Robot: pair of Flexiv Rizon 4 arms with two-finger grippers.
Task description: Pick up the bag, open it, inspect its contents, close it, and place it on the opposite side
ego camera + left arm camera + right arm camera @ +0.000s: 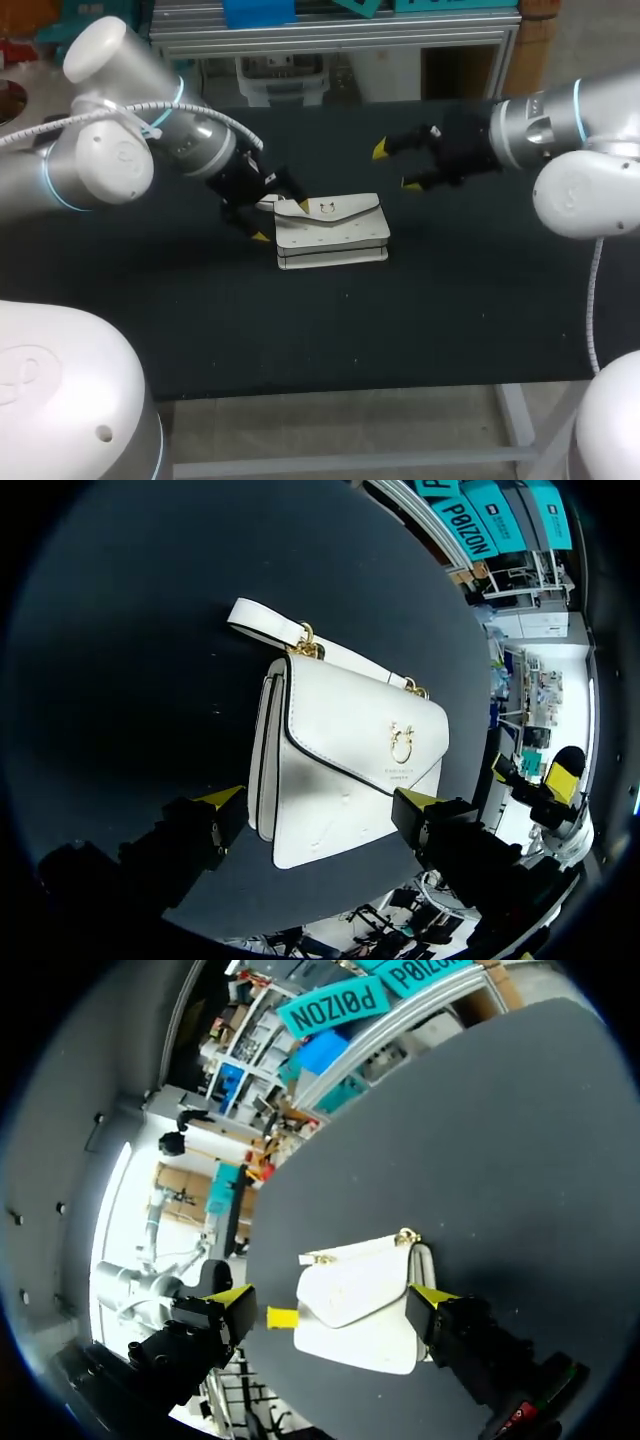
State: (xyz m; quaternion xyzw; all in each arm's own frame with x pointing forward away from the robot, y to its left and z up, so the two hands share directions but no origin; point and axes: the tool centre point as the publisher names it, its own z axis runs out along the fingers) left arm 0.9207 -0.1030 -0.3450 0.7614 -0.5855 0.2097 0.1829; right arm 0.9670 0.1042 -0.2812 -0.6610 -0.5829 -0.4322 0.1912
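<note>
- Black cloth-covered table (pixel 450 300): fills the middle band of the head view from the left edge to the right.
- Left robot arm, white and grey with dark wrist (pixel 110 150): enters from the upper left of the head view and reaches down toward the centre.
- Right robot arm, white and grey with dark wrist (pixel 560 130): enters from the upper right of the head view, with its wrist pointing left.
- White leather flap handbag, rectangular (pixel 332 232): lies flat on the table just left of the centre of the head view, flap closed and face up.
- Left gripper, black with two yellow tips (pixel 283 221): sits at the handbag's left end. Its fingers are spread wide, one tip over the bag's upper left corner and the other off its left edge. In the left wrist view the bag's near end lies between the fingers, and dark table shows between one finger and the bag, so it is released and not grasping.
- Right gripper, black with two yellow tips (pixel 395 167): sits upper right of the handbag, apart from it, with its fingers parted and nothing in them. In its own wrist view the bag lies ahead of the fingers.
- White strap with gold links (pixel 265 623): lies on the table along the bag's far edge from the left gripper.
- Gold ring clasp (pixel 401 744): sits at the flap's point.
</note>
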